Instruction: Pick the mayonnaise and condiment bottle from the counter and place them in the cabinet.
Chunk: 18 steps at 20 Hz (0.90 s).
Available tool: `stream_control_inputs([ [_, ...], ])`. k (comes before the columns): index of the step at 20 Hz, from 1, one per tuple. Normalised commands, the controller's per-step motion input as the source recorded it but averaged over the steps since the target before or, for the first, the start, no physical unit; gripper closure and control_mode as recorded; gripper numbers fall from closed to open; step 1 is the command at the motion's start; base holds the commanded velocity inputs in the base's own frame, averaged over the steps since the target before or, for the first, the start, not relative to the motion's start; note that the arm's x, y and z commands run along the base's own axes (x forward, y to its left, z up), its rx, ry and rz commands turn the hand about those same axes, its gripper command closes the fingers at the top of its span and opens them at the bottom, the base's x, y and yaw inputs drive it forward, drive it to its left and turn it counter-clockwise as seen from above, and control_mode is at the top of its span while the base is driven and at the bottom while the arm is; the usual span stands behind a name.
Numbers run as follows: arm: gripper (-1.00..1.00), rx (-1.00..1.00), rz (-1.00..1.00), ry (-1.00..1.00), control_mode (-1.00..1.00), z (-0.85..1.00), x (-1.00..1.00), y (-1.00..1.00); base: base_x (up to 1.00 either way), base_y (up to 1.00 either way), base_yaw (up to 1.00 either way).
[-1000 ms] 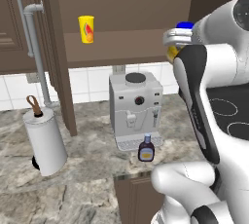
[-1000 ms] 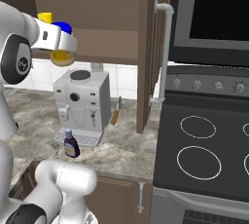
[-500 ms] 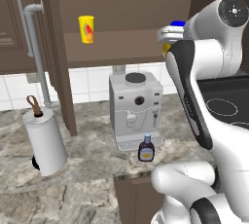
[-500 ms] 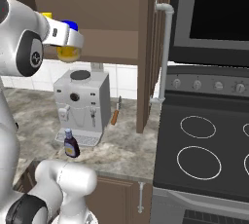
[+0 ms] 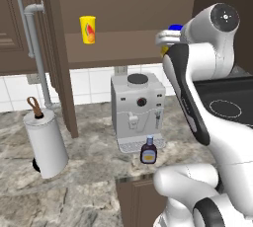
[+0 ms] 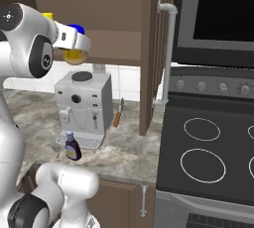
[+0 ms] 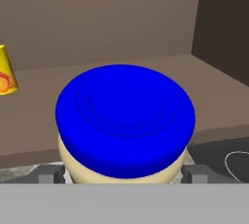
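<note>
The mayonnaise (image 7: 125,116), a yellow jar with a wide blue lid, sits between the fingers of my gripper (image 7: 121,175), which is shut on it. I hold it in the air at the front of the cabinet shelf (image 5: 123,48), with the mayonnaise (image 5: 172,28) and gripper (image 5: 166,42) above the coffee machine. From the right, the mayonnaise (image 6: 74,56) sits between the gripper's fingers in front of the cabinet (image 6: 114,43). The condiment bottle (image 5: 148,151), small and dark brown, stands on the marbled counter (image 5: 89,171) before the machine; the same bottle (image 6: 72,147) shows from the right on the counter (image 6: 124,152).
A yellow cup (image 5: 87,29) with a red mark stands on the shelf's left part. A grey coffee machine (image 5: 137,107) sits below the shelf. The open cabinet door (image 5: 59,58) hangs left, a paper towel holder (image 5: 45,142) beneath it. A stove (image 6: 208,142) lies to the right.
The arm has swung the mayonnaise a little closer to the cabinet opening, keeping it at shelf height. The condiment bottle has stayed put.
</note>
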Motion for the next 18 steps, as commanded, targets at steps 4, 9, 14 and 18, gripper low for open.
stream_control_inputs([
  [4, 1.00, 0.00, 0.00, 0.00, -1.00, 0.00, 0.26, 0.00, 0.00, 0.00, 0.00],
  [9, 1.00, 0.00, 0.00, 0.00, -1.00, -0.01, 0.26, 0.00, 0.00, 0.00, 0.00],
  [14, 1.00, 0.00, 0.00, 0.00, -1.00, -0.06, 0.27, 0.00, 0.00, 0.00, 0.00],
  [18, 1.00, 0.00, 0.00, 0.00, -1.00, -0.07, 0.29, 0.00, 0.00, 0.00, 0.00],
])
